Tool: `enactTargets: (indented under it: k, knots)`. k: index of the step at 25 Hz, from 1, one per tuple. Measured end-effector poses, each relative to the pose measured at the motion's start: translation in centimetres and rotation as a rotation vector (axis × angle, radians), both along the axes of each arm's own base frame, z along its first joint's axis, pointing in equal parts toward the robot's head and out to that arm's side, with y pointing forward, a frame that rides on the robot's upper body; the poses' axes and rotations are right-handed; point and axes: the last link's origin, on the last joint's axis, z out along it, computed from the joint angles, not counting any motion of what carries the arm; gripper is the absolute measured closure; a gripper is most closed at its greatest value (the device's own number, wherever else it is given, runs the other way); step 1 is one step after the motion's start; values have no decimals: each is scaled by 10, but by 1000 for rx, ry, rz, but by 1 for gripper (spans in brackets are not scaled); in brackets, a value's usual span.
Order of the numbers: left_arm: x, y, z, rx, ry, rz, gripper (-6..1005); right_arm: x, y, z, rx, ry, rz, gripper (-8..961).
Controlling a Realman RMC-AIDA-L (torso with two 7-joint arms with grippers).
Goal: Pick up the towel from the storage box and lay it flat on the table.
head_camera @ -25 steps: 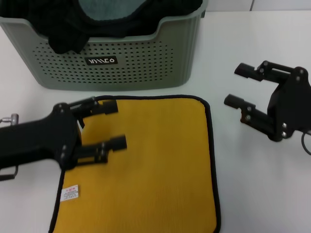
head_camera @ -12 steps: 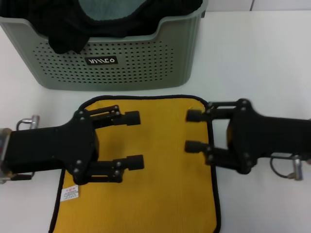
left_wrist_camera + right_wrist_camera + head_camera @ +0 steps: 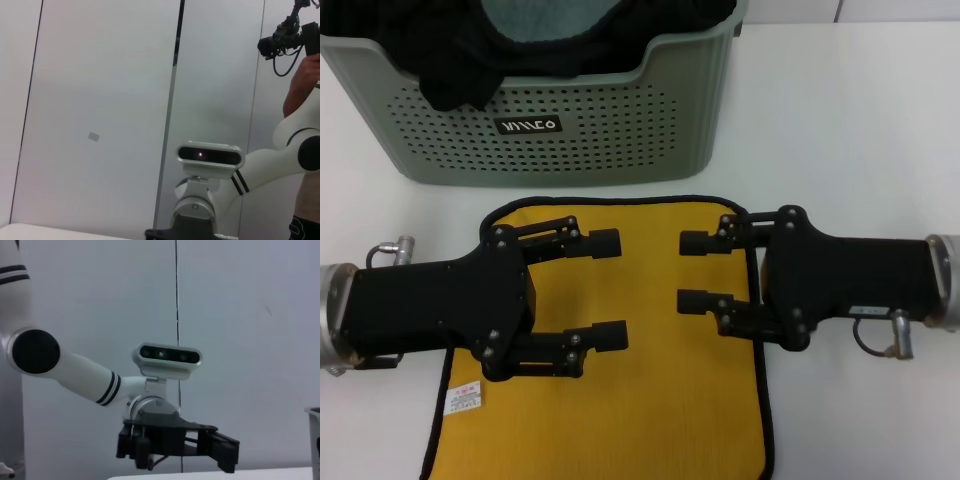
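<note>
You have a soft, matt yellow fleece towel (image 3: 650, 400) with black stitched binding on a smooth white table (image 3: 850, 130). The storage box (image 3: 620, 130) is matt sage-green perforated plastic. Both grippers, left (image 3: 610, 290) and right (image 3: 692, 270), are matt black with silvery metal wrists.

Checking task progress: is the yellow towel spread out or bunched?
Spread flat: the towel lies open on the table, its black edging visible on three sides.

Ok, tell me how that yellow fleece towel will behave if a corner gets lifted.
The rectangular yellow fleece towel lies completely flat on the white table, so it is probably floppy and would drape. It looks thin, likely light. Its fleece probably resists sliding.
</note>
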Motion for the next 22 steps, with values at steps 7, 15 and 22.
enactTargets:
  k: [7,15,22]
  knots:
    - [0,-1,0,-1,-9,5,213,-8,6,-4,-59,-45,7,464]
    - [-3,-2,2,3,-9,18,213,-5,13,-5,-21,-57,-41,242]
    - [-3,0,5,4,-15,34,213,-5,19,-7,-19,-84,-85,212]
